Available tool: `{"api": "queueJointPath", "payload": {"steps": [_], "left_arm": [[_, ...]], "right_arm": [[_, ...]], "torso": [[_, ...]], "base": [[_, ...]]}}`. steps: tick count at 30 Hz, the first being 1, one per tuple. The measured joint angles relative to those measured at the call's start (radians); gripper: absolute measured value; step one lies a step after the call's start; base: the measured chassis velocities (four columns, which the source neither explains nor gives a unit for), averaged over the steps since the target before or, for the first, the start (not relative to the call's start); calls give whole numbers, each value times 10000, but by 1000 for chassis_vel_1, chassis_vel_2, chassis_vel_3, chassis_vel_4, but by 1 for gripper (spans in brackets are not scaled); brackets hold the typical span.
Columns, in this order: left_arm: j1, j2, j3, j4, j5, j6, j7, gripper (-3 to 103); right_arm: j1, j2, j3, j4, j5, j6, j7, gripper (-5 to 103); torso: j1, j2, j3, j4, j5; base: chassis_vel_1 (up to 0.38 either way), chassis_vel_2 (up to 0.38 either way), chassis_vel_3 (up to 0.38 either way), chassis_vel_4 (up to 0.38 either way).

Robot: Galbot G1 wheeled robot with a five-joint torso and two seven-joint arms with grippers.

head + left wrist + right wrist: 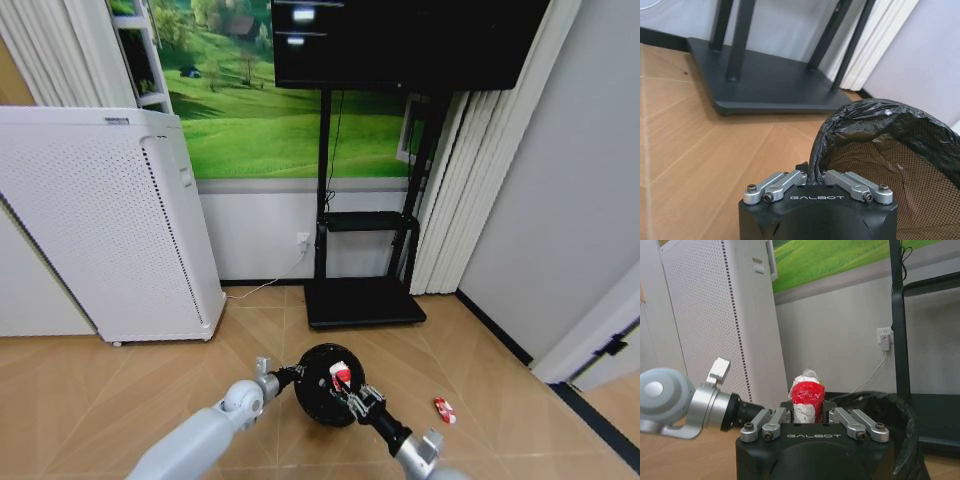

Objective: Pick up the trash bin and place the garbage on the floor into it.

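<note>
- Wooden floor point(120, 390) carries a white appliance point(110, 225) and a black TV stand point(365, 300) behind the trash bin point(320, 395).
- Left gripper point(816, 176) pinches the bin's rim.
- Right gripper point(810, 412), over the bin, clamps a red-and-white wrapper point(806, 395).
- Another wrapper point(444, 409) lies on the floor nearby.

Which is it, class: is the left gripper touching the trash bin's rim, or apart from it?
Touching. In the left wrist view the left gripper is shut on the bag-lined rim of the trash bin, which rises from between its fingers.

"GALBOT" on both tools (white lettering).
</note>
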Motion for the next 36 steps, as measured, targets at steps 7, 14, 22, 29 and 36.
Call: {"api": "queueJointPath", "payload": {"steps": [7,14,22,29,36], "left_arm": [[423,295,-161,-607,-94,71,-92,3],[1151,518,-843,-900,61,82,-169,3],[1878,612,-2530,-1295,-177,456,-1832,3],[3767,1609,-4971,-2547,97,1037,-2974,3],[4742,1903,-6427,-3387,58,900,-2989,3]], "right_arm": [[-36,337,-49,-229,-261,0,-93,41],[-251,479,8,-285,-84,-50,-278,62],[-178,539,-14,-169,471,-42,131,95],[-219,386,398,-159,847,-473,267,100],[-802,1237,824,-89,467,-381,472,100]], "torso": [[0,0,0,1,-2],[0,0,0,1,-2],[0,0,-1,-2,-3],[-1,0,0,9,-1],[-1,1,-2,-13,-6]], "base": [[0,0,0,0],[0,0,0,0],[0,0,0,0],[0,0,0,0],[-22,-27,-3,3]]}}
